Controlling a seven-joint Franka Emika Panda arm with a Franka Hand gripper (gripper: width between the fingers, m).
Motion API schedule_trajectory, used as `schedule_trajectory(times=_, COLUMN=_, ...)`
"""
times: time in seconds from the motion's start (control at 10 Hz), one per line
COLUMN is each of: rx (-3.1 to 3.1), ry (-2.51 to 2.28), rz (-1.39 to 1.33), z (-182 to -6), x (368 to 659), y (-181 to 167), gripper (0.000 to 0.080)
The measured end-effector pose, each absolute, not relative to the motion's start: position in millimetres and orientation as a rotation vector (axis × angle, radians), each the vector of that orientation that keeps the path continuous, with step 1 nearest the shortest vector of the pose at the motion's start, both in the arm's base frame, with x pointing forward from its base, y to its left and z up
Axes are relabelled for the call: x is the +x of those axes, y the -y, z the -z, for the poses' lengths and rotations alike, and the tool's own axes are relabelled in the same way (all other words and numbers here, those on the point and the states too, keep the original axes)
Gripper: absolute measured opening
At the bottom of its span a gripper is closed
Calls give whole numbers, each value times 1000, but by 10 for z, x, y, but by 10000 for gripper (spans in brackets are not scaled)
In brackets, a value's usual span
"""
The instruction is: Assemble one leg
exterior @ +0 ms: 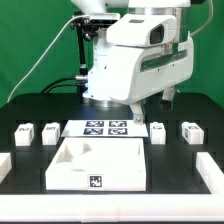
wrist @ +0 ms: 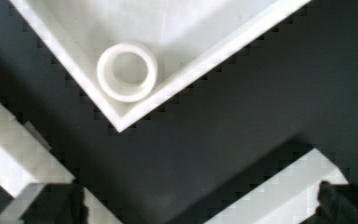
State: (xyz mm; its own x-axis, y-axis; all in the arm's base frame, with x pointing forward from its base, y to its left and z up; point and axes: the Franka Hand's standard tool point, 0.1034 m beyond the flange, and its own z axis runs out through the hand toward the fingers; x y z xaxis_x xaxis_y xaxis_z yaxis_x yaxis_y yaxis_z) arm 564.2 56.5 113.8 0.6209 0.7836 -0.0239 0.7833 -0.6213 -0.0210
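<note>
Several small white legs with black-and-white tags stand in a row on the black table: two at the exterior view's left (exterior: 24, 131) (exterior: 50, 130) and two at its right (exterior: 157, 131) (exterior: 190, 131). My gripper (exterior: 137, 112) hangs over the table near the white tray's front right corner, in plain view. In the wrist view the gripper (wrist: 194, 207) is open and empty, with dark fingertips (wrist: 51, 205) wide apart. No leg shows in the wrist view.
The big white tray-like piece (exterior: 70, 172) lies at the front middle. Its corner with a round socket (wrist: 126, 72) fills the wrist view. White brackets sit at the table's left (exterior: 4, 165) and right (exterior: 210, 172) edges.
</note>
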Motion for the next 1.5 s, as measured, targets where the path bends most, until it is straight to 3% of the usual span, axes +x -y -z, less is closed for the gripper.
schedule_trajectory(times=0.9, rx=-2820, ry=1366, rz=-44, z=-1127, x=5633, y=-565, gripper=650)
schedule_trajectory(times=1.2, rx=-2678, ry=1630, rz=-51, z=-1035, x=5302, y=-521, gripper=650)
schedule_trajectory(times=1.5, rx=-2450, ry=1954, rz=-115, z=-811, x=4930, y=-382, gripper=650)
